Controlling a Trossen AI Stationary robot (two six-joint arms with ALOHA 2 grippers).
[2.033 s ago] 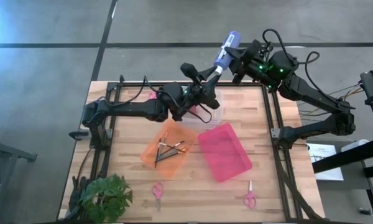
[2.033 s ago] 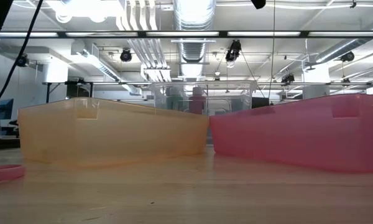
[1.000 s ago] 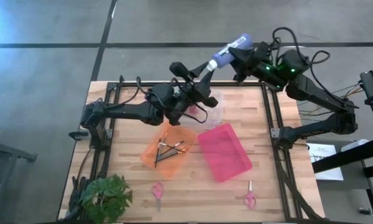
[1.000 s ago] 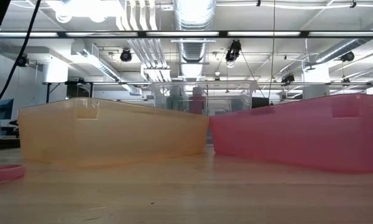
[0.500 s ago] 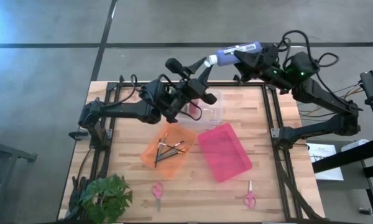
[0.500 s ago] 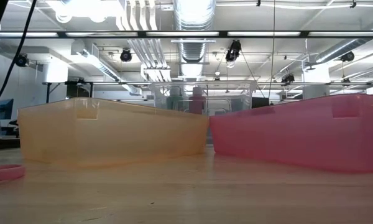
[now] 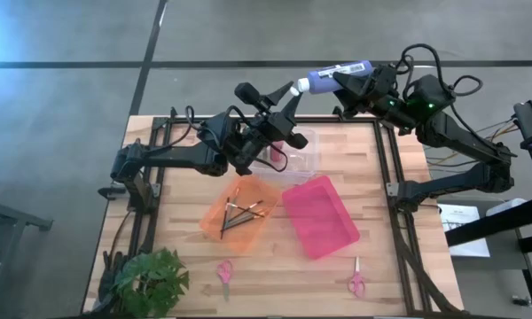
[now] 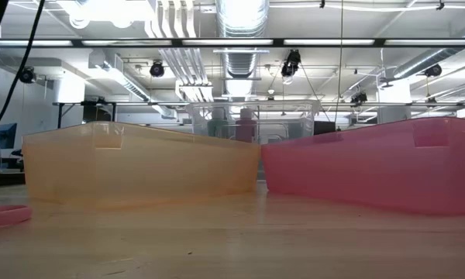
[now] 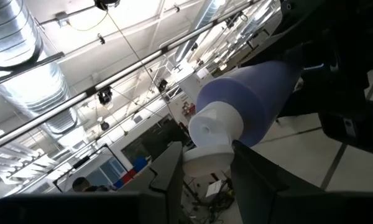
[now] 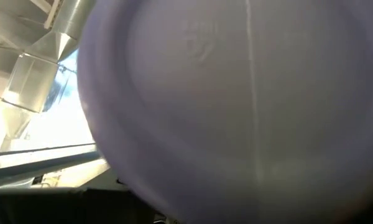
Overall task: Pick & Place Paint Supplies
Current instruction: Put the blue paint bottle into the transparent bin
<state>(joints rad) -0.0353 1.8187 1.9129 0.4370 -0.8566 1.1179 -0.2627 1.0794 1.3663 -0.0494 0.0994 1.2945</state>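
A blue paint bottle [image 7: 337, 74] with a white cap lies almost level in the air above the table's far edge, held between both grippers. My left gripper [image 7: 294, 89] is shut on its cap end, and my right gripper [image 7: 362, 76] is shut on its body. The bottle's flat base [image 10: 236, 93] fills the right wrist view. A pink-red bottle [image 7: 273, 154] stands in the clear bin [image 7: 303, 152]. Several paintbrushes [image 7: 239, 211] lie in the orange bin [image 7: 215, 218]. My left gripper pinches the bottle's white cap [image 9: 206, 163] between its two fingers [image 9: 253, 174], coming from the table's left and slanting upward. The bottle is clear of the table. My right gripper holds the bottle's blue body near its base end [image 7: 355, 69], coming from the table's right. The bottle itself hides the fingers in the right wrist view.
An empty pink bin [image 7: 319, 215] stands right of the orange bin. Two pink scissors [image 7: 223, 270] [image 7: 355, 280] lie near the front edge and a green plant [image 7: 151, 280] stands at the front left. In the low view the orange bin [image 8: 139, 167] and pink bin [image 8: 372, 167] stand before the clear bin [image 8: 252, 120].
The bottle has swung from a slant to nearly level, its base end going toward the table's right with my right gripper. My left gripper stays on the cap and has followed a little. Over the last half second nothing has moved.
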